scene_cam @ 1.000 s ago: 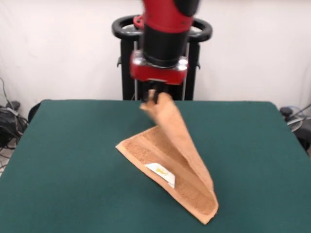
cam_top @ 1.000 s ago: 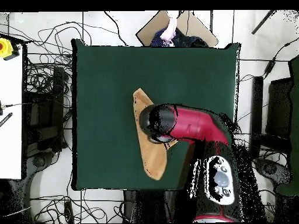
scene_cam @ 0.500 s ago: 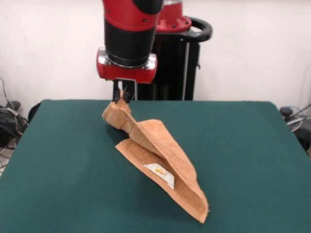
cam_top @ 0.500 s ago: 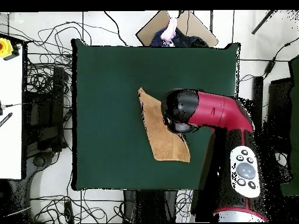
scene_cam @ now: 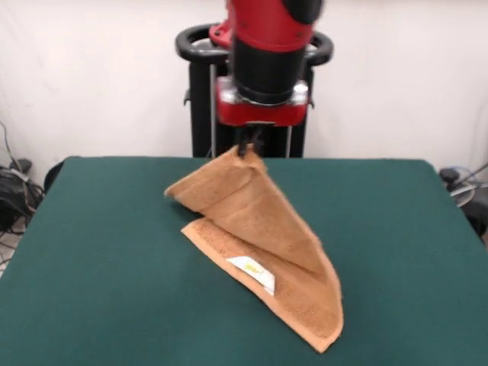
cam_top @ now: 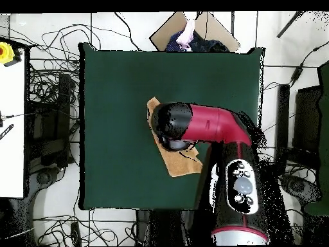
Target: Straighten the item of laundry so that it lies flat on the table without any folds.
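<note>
Orange-tan terry-cloth hand towel [scene_cam: 263,259]: mid dark green felt table [scene_cam: 107,252], one corner raised, lower layer with white label [scene_cam: 252,273] resting flat. Red-and-black arm's gripper [scene_cam: 245,147]: clenched on that raised corner. Advised: carry corner outward, away from label edge, lowering gently to avoid new folds.

robot lab | red arm [scene_cam: 267,46] on black pedestal [scene_cam: 202,99] | green table [scene_cam: 91,252] | cables [cam_top: 48,90] across tiled floor [cam_top: 283,83] | plain white wall [scene_cam: 91,76]

Towel [scene_cam: 259,252] on table [scene_cam: 99,252], corner lifted under hand [scene_cam: 245,148].
</note>
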Tool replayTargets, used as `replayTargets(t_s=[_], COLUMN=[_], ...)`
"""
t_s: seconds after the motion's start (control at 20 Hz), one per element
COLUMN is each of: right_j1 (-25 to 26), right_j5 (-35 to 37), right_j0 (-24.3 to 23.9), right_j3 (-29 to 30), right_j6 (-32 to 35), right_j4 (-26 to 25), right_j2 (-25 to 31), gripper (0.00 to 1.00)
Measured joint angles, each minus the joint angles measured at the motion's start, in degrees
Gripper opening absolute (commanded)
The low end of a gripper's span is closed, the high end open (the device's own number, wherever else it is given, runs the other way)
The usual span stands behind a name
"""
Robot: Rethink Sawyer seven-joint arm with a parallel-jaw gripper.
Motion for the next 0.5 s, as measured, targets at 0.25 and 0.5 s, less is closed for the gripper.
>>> replayTargets(t_s=[0.25, 0.5], right_j1=[-1.6, -4.1], right_j5=[-1.9, -4.0], right_j0=[6.9, 14.5], right_j3=[5.6, 10.7], right_j6=[1.2, 4.3], right_j4=[4.1, 6.3], right_j2=[-0.3, -1.4], gripper=[0.0, 0.0])
